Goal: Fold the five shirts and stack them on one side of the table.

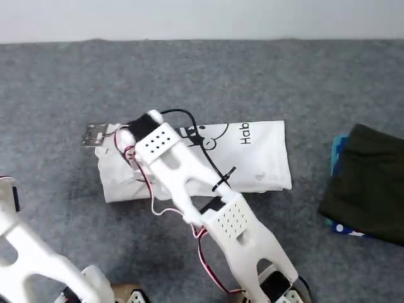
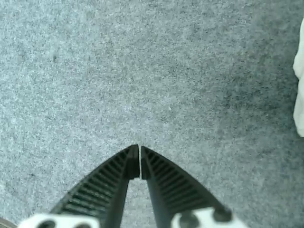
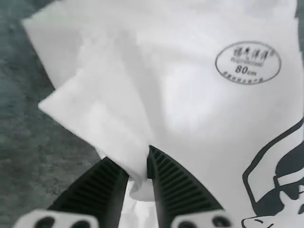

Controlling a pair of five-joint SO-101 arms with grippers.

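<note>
I am clamping the right pincer [image 3: 138, 166] on a fold of the white shirt [image 1: 252, 158], which is lying partly folded near the middle of the grey bench [image 1: 189, 76]. My left pincer [image 2: 140, 154] is hovering over bare bench beside it, tips together and gripping nothing. A dark green shirt [image 1: 369, 180] is sitting atop a blue shirt [image 1: 338, 151] at the bench's right edge.

Grey carpeted table [image 1: 252, 76] bearing white shirt [image 1: 259, 158], dark folded stack [image 1: 369, 183].

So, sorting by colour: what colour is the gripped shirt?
White shirt, black print; right wrist view.
</note>
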